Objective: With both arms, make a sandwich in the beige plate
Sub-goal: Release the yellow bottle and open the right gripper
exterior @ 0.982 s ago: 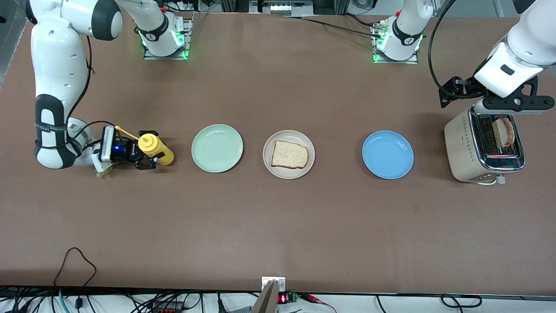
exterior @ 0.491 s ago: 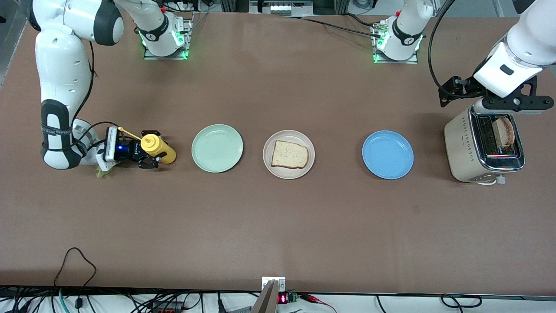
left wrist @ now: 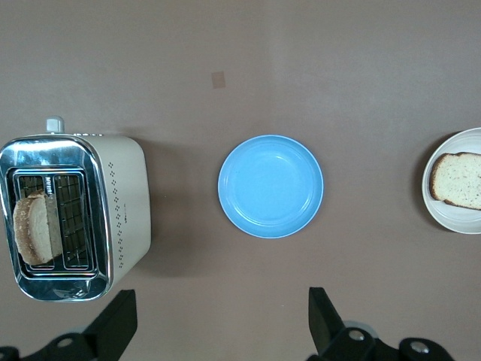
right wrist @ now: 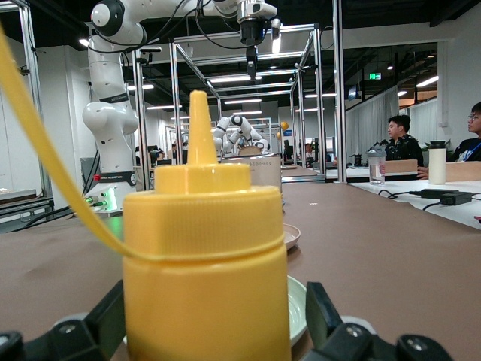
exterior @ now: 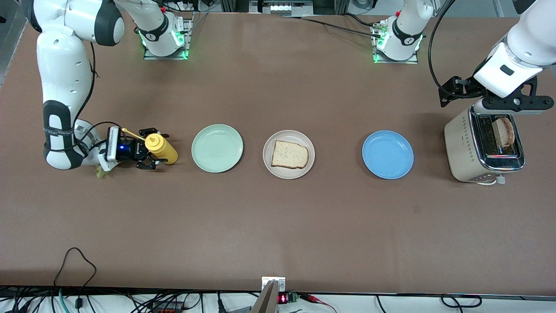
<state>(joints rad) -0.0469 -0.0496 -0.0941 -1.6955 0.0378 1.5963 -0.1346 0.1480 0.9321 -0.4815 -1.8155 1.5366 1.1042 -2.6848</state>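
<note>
A green scrap [exterior: 102, 172] was half hidden under the right gripper [exterior: 153, 148], jaws spread around a mustard bottle [exterior: 161, 149]; the left gripper [left wrist: 218, 327] was held open-jawed above the toaster [exterior: 483, 149].

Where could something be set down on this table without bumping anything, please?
Bare table lies between the beige plate and the blue plate, and all along the front-camera edge. It is crowded where the right gripper straddles the yellow bottle beside the green plate.
</note>
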